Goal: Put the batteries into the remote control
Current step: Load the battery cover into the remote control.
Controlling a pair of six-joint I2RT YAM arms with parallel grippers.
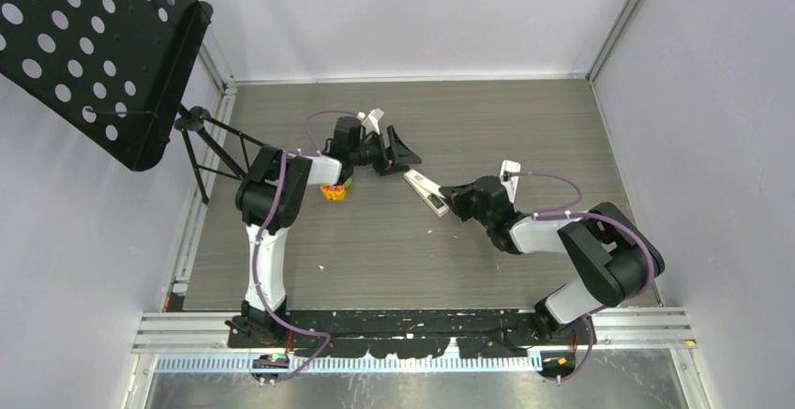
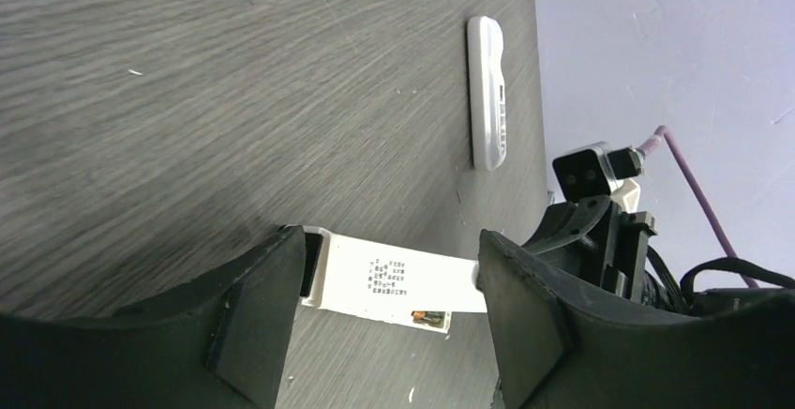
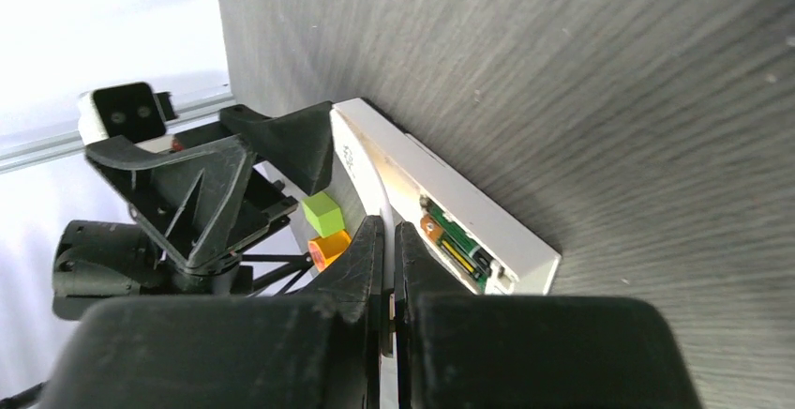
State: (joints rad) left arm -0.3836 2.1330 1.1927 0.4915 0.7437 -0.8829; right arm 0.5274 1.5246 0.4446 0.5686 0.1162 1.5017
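A white remote [image 1: 424,189] lies back-up mid-table with its battery compartment open at the near end. One dark green battery [image 3: 459,248] with an orange end sits in that compartment; it also shows in the left wrist view [image 2: 429,316]. No other batteries show. My right gripper [image 1: 448,199] is at the compartment end, its jaws [image 3: 387,233] shut on a thin white piece, seemingly the cover. My left gripper [image 1: 410,149] is open and empty, just beyond the remote's far end; in its wrist view the remote [image 2: 394,282] shows between its jaws [image 2: 389,264].
A second white remote [image 1: 509,173] lies right of the first, also in the left wrist view [image 2: 487,90]. A small white piece [image 1: 375,118] is part of the left gripper. An orange-and-green toy [image 1: 333,190] sits by the left arm. A black perforated stand [image 1: 94,43] on a tripod fills the far left.
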